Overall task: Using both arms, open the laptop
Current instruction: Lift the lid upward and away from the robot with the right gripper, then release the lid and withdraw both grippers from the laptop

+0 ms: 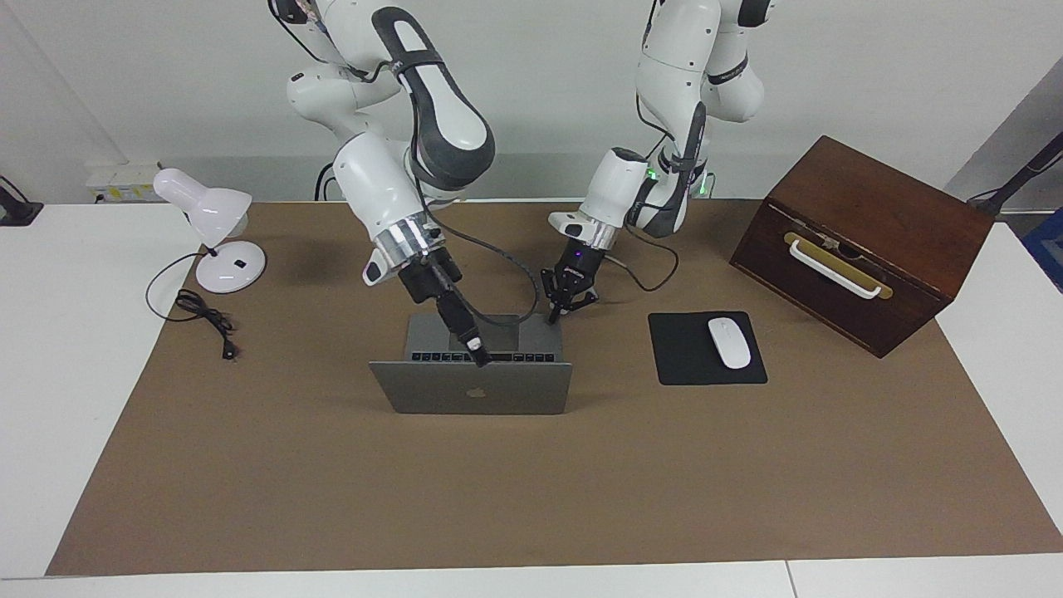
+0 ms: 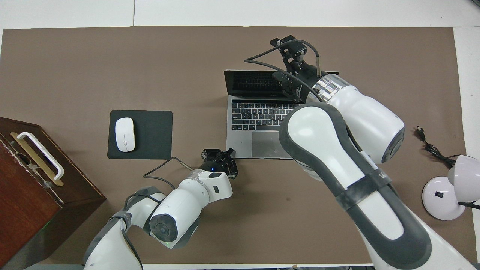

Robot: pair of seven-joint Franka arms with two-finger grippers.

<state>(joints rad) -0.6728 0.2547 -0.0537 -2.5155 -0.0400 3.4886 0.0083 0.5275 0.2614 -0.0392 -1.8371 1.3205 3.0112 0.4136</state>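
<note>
The silver-grey laptop point(image 1: 473, 390) stands open in the middle of the brown mat, its lid raised about upright with the apple logo facing away from the robots. Its dark keyboard point(image 2: 258, 116) and trackpad show in the overhead view. My right gripper point(image 1: 475, 349) is at the top edge of the lid, over the keyboard; it also shows in the overhead view point(image 2: 290, 80). My left gripper point(image 1: 569, 309) is open, low at the base's near corner toward the left arm's end; it also shows in the overhead view point(image 2: 221, 153).
A black mouse pad point(image 1: 689, 365) with a white mouse point(image 1: 729, 342) lies beside the laptop toward the left arm's end. A wooden box point(image 1: 864, 241) with a white handle stands past it. A white desk lamp point(image 1: 216, 232) and its cable point(image 1: 208, 320) are at the right arm's end.
</note>
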